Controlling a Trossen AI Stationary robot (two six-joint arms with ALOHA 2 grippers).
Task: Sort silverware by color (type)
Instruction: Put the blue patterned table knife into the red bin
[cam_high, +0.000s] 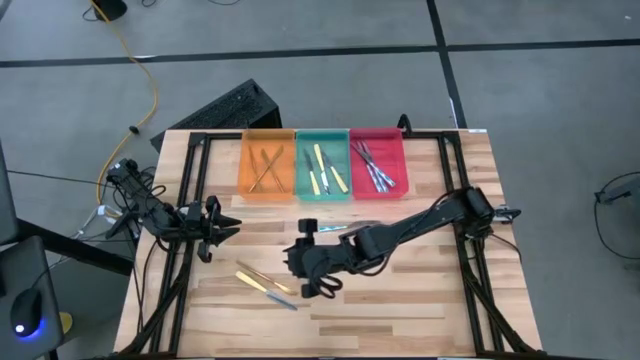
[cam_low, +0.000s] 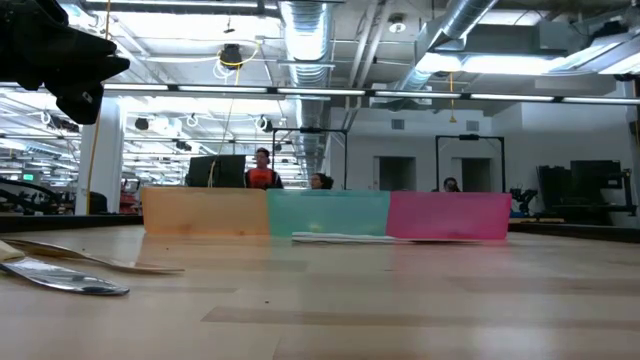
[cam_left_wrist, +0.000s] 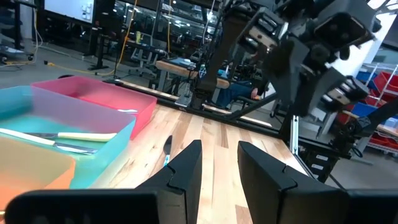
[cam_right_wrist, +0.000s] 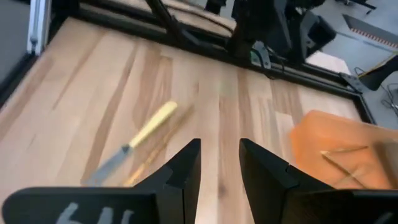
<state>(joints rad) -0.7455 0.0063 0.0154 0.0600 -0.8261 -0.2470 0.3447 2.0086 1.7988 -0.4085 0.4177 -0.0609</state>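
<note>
- Right gripper (cam_high: 322, 290) hovers just beside the loose utensils (cam_high: 265, 281), fingers parted, empty.
- The yellow knife (cam_right_wrist: 134, 144) lies against a bronze piece; closing could grab both.
- Left gripper (cam_high: 228, 226) idles, part-open, empty.

Industrial lab: exposed ceiling ducts (cam_low: 305, 40), workstations, concrete floor (cam_high: 330, 25).

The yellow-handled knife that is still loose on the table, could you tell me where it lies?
In the high view the yellow-handled knife lies on the bare wood near the table's front edge, left of centre, just left of the right pincer and beside a bronze utensil.
</note>
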